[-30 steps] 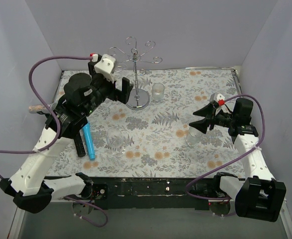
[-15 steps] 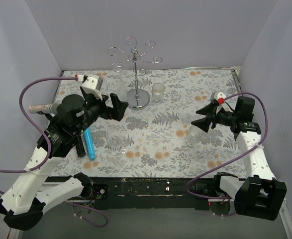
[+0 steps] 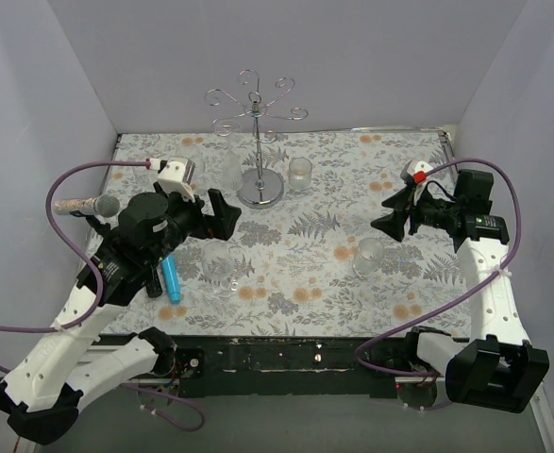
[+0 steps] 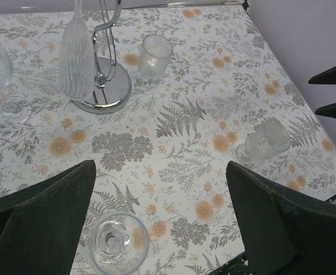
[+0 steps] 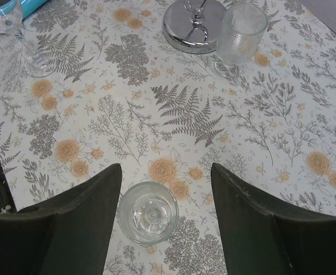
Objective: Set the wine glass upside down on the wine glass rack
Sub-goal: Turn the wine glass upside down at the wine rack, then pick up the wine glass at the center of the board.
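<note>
Though wide and empty, both arms' black jaws — clear wine glass (image 4: 116, 250) near, shiny wire rack (image 3: 260, 192) beyond.

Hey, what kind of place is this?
Probably a robot lab test booth: plain lilac walls enclose a floral-cloth table, two white-and-black robot arms mount at its near edge, and a shiny silver wire wine glass rack stands on it.
</note>
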Motion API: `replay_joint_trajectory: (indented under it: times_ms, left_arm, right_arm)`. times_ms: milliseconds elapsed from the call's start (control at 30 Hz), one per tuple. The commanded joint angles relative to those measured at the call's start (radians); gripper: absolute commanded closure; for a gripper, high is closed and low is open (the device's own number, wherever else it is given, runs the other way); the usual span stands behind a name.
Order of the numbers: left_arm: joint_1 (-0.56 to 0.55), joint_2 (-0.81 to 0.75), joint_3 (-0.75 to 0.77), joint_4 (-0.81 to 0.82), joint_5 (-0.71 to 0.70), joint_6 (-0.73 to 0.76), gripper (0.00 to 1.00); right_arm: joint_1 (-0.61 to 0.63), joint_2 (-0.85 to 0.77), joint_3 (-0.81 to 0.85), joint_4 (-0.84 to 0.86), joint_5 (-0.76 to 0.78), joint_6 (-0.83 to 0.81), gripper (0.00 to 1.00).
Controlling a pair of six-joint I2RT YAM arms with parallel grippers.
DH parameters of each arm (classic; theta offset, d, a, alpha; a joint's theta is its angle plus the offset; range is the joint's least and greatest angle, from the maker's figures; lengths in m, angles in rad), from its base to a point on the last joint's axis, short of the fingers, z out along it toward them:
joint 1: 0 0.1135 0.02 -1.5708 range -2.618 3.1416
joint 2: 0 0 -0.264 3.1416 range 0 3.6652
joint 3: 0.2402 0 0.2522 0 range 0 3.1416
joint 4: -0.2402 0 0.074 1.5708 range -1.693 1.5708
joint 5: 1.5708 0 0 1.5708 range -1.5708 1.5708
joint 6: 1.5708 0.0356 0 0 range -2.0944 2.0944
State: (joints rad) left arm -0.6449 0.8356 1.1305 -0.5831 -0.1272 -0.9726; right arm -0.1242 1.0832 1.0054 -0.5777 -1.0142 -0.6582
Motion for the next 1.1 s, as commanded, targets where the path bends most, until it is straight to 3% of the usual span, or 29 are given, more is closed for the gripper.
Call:
replay_joint_trajectory:
  times_ms: [0,200,400,533,633,833,933,1067]
  left_arm:
    - [0.01,0.014,0.049,0.006,-0.037,0.0,0.02]
    - [0.069,0.051,0.06,0.034,0.007,-0.018,0.02]
    - [0.263,0.088,0.086,0.066,0.248,-0.084,0.02]
    - [0.339,0.135,0.143,0.06,0.337,-0.144,0.02]
    - [0.404,0.171,0.169,0.068,0.382,-0.236,0.02]
    - [0.611,0.293,0.201,0.124,0.615,-0.408,0.02]
    - [0.637,0.394,0.3,0.065,0.577,-0.411,0.02]
    - [0.637,0.477,0.416,-0.027,0.419,-0.385,0.02]
  right_arm:
    - [-0.005,-0.031,0.022,0.012,0.025,0.051,0.28]
    - [-0.005,-0.035,0.056,-0.007,0.069,0.055,0.28]
    - [-0.005,-0.043,0.045,0.01,0.068,0.055,0.28]
    - [-0.003,-0.039,0.025,0.032,0.059,0.057,0.28]
    - [-0.005,-0.034,0.01,0.053,0.04,0.062,0.28]
    - [-0.005,-0.017,-0.039,0.142,-0.004,0.095,0.28]
    - [-0.005,0.006,-0.04,0.159,-0.02,0.097,0.28]
    - [-0.005,0.026,-0.065,0.187,-0.038,0.097,0.28]
